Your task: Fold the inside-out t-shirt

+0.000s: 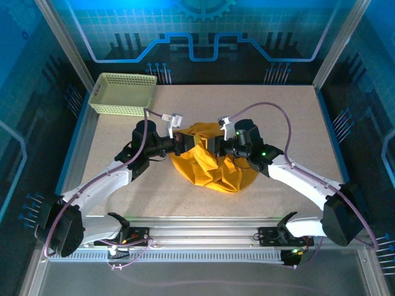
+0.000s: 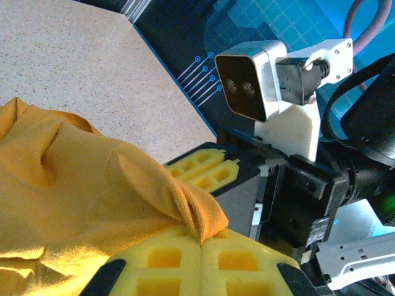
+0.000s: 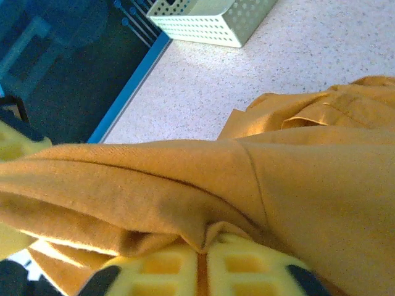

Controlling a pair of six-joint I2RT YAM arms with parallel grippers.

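The mustard-yellow t-shirt (image 1: 213, 166) lies bunched in a heap at the table's middle, with no lettering showing. My left gripper (image 1: 185, 142) is shut on the shirt's upper left part; in the left wrist view a pinched fold of the t-shirt (image 2: 92, 191) runs into the shut yellow pads (image 2: 154, 262) of the left gripper (image 2: 202, 245). My right gripper (image 1: 213, 145) faces it from the right, a short way off. In the right wrist view the t-shirt (image 3: 247, 185) drapes over the right gripper (image 3: 200, 254), which is shut on a cloth fold.
A pale yellow-green mesh basket (image 1: 123, 94) stands at the table's back left corner, also seen as the basket (image 3: 210, 18) in the right wrist view. The right arm's wrist camera (image 2: 253, 77) hangs close in front of the left gripper. Bare tabletop (image 1: 296, 129) surrounds the shirt.
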